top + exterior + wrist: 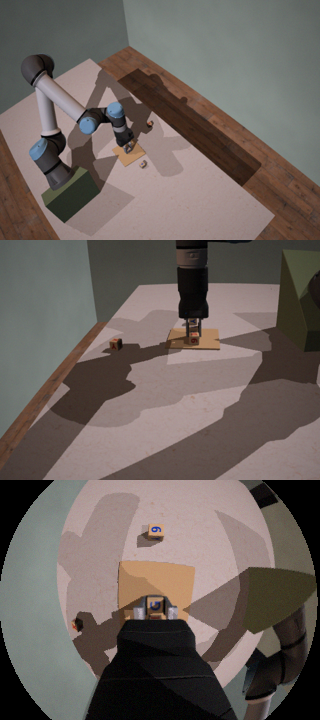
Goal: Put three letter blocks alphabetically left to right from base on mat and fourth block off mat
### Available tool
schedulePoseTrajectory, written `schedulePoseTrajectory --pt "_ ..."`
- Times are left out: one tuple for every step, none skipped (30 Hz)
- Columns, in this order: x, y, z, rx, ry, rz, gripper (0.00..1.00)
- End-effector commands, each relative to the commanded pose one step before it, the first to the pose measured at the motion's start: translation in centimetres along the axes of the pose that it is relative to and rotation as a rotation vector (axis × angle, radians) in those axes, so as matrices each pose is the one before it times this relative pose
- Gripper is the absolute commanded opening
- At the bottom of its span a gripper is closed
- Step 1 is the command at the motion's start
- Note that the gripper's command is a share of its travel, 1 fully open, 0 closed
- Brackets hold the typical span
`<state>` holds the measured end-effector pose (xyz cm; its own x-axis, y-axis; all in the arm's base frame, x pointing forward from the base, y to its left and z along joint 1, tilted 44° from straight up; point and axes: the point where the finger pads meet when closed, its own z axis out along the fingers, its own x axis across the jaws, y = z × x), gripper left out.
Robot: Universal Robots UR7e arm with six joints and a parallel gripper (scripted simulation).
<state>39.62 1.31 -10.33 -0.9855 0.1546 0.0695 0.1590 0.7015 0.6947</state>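
Note:
My gripper [127,149] [193,334] [155,601] points straight down over the tan mat [129,158] [209,342] [143,576]. It is shut on a block with a blue mark on top [193,329] [155,604], held low at the mat; I cannot tell whether the block touches it. The held block has a red 6 on its side [193,340]. A block with a blue mark on top [142,164] [192,321] [155,531] lies off the mat. A block with a red Y [149,123] [115,344] [76,623] lies off the mat near the table's edge.
The green pedestal [72,196] [294,304] [280,600] carries the arm's base beside the mat. The arm's elbow and forearm [64,100] reach over the table [180,193]. A wooden floor strip [180,103] [51,384] runs along the table's far edge below the wall.

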Motion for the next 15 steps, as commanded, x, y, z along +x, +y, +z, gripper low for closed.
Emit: schedulePoseTrajectory --pt "-0.038 -0.019 -0.042 0.00048 -0.0011 -0.00023 0.49" --pt "0.0 0.0 0.0 0.0 0.0 0.0 0.49" --pt "0.0 0.0 0.002 0.0 0.0 0.0 0.49" --pt "0.0 0.0 0.005 0.0 0.0 0.0 0.49" --pt "0.0 0.0 0.008 0.0 0.0 0.0 0.49" --pt "0.0 0.0 0.012 0.0 0.0 0.0 0.49" --pt "0.0 0.0 0.017 0.0 0.0 0.0 0.49" --pt "0.0 0.0 0.021 0.0 0.0 0.0 0.49" --pt "0.0 0.0 0.025 0.0 0.0 0.0 0.49" --pt "0.0 0.0 0.0 0.0 0.0 0.0 0.49" --pt "0.0 0.0 0.0 0.0 0.0 0.0 0.49" --pt "0.0 0.0 0.028 0.0 0.0 0.0 0.49" --pt "0.0 0.0 0.031 0.0 0.0 0.0 0.49" --pt "0.0 0.0 0.032 0.0 0.0 0.0 0.49" --pt "0.0 0.0 0.033 0.0 0.0 0.0 0.49"
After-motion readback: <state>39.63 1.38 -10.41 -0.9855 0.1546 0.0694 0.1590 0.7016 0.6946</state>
